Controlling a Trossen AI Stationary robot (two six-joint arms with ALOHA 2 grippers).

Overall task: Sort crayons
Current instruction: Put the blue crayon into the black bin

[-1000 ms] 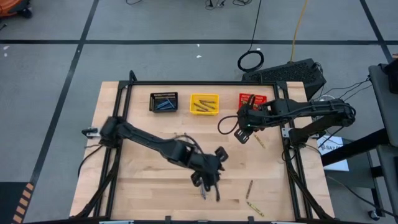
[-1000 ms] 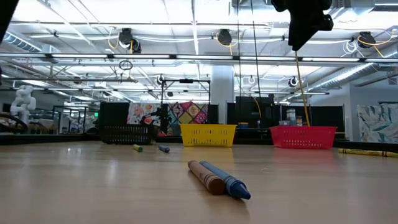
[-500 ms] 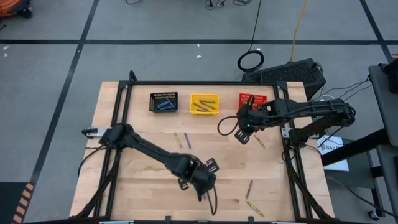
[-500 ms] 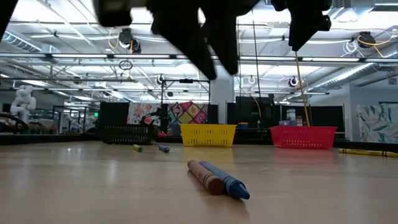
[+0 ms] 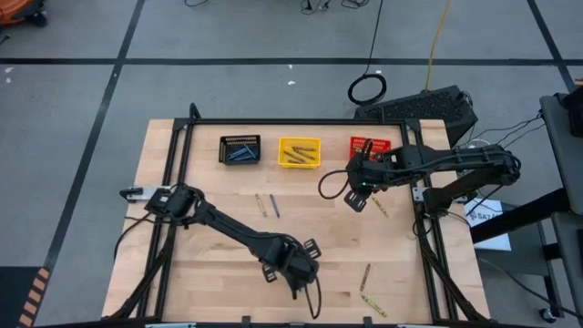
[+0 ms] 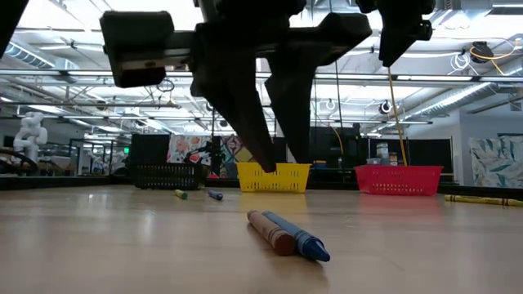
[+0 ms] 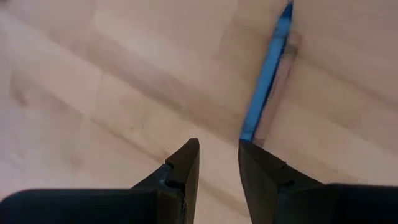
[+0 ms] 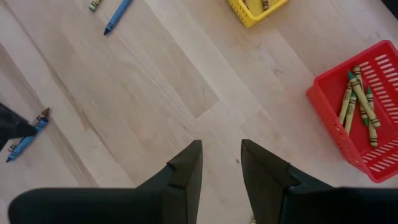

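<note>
**Left jaws poised over a blue-and-brown crayon pair**

The left gripper [image 7: 217,163] hangs just above the counter [image 5: 209,264] with its jaws apart by a narrow gap and nothing between them. In the left wrist view the blue crayon [image 7: 266,74] lies just beyond the tips, its near end next to one jaw tip rather than inside the gap; the brown crayon [image 7: 281,81] lies touching along its side. In the low view the same pair rests flat on the wood, blue crayon [image 6: 298,235] and brown crayon [image 6: 271,232] side by side, with the dark jaws hanging above and slightly behind them, not touching either.

From overhead, the left gripper [image 5: 293,284] sits near the counter's 6 o'clock edge. Two more crayons [image 5: 266,205] lie near the middle of the counter, and one brown and one yellow-olive crayon [image 5: 366,276] lie toward 4 o'clock.

The right gripper [image 8: 221,163] hovers high toward 2 o'clock, jaws apart and empty, just in front of the red bin [image 8: 360,112], which holds several yellow-olive crayons. The yellow bin [image 5: 299,151] at 12 o'clock and the black bin [image 5: 240,148] at 11 o'clock each hold crayons as well, blue ones in the black bin.
</note>
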